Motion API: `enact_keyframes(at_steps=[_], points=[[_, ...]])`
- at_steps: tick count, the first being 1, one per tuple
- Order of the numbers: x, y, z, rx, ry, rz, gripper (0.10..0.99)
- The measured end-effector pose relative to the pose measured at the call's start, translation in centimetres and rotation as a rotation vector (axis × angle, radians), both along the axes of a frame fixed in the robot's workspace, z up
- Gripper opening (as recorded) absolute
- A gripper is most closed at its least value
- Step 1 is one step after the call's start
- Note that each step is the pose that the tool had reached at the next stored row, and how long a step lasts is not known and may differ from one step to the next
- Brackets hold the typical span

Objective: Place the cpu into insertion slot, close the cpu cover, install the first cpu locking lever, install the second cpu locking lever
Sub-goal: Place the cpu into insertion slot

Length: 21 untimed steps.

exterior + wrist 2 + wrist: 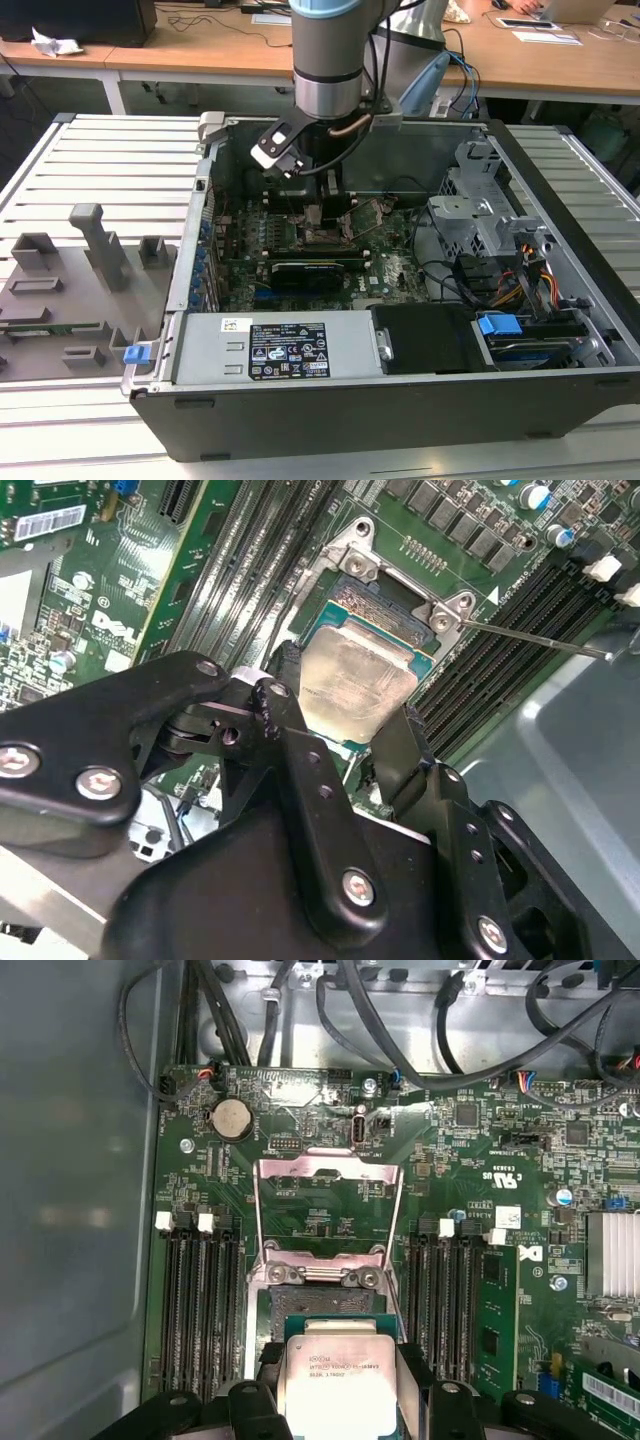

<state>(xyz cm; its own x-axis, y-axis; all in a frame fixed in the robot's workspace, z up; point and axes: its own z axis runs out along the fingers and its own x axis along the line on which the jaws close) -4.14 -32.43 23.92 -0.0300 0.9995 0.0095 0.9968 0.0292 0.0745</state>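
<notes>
- Where the exterior view looks into the open computer case (400,400), the case is seen standing on a slatted grey worktop (100,160); the arm (325,60) is lowered into it from above; the pincer (325,222) is held just over the middle of the green motherboard (390,270); a grey tray of fixtures (70,280) lies on the worktop at the exterior view's left, beside the case.
- In the second wrist view, the pincer (345,720) is closed to the width of the cpu (360,680), which is gripped by two opposite edges between the black fingers (295,740); the silver face is turned up; the chip is held over the insertion slot (375,598), of which a dark strip is left uncovered beyond it; whether it is seated cannot be told; a thin locking lever (530,638) is seen reaching out from the slot's corner across the memory slots (510,605).
- In the first wrist view, the cpu (340,1375) is seen clamped in the pincer (340,1385) above the insertion slot (268,1325); the cpu cover (325,1169) is swung open, hinged at the slot's far edge; green board is shown through its open centre; the slot is flanked on both sides by long black memory slots (200,1300).
</notes>
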Motion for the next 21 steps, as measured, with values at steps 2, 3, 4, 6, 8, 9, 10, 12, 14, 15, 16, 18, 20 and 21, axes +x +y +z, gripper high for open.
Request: enact_keyframes(at_steps=[2, 3, 4, 6, 8, 9, 10, 12, 14, 15, 16, 18, 20, 21], points=[[0.03, 0.16, -0.17, 0.0, 0.0, 0.0, 0.525], [0.05, 0.23, -0.27, 0.0, 0.0, 0.0, 0.525], [0.07, 0.29, -0.37, 0.0, 0.0001, 0.0, 0.525], [0.11, 0.47, -0.73, 0.0, 0.0002, -0.012, 0.525], [0.13, 0.51, -1.13, 0.0, 0.0002, -0.019, 0.525], [0.13, 0.52, -1.31, 0.0, 0.0002, -0.02, 0.525], [0.12, 0.52, -1.63, 0.0, 0.0001, -0.02, 0.525], [0.12, 0.51, -1.96, 0.0, 0.0002, -0.02, 0.525], [0.13, 0.52, -2.15, 0.0, 0.0002, -0.028, 0.525], [0.13, 0.52, -2.21, 0.0, 0.0001, -0.04, 0.525], [0.12, 0.52, -2.27, 0.0, 0.0002, -0.052, 0.525], [0.13, 0.52, -2.51, 0.0, 0.0002, -0.059, 0.525], [0.13, 0.53, -2.68, 0.0, 0.0001, -0.059, 0.525], [0.13, 0.53, -2.76, 0.0, 0.0002, -0.059, 0.525]])
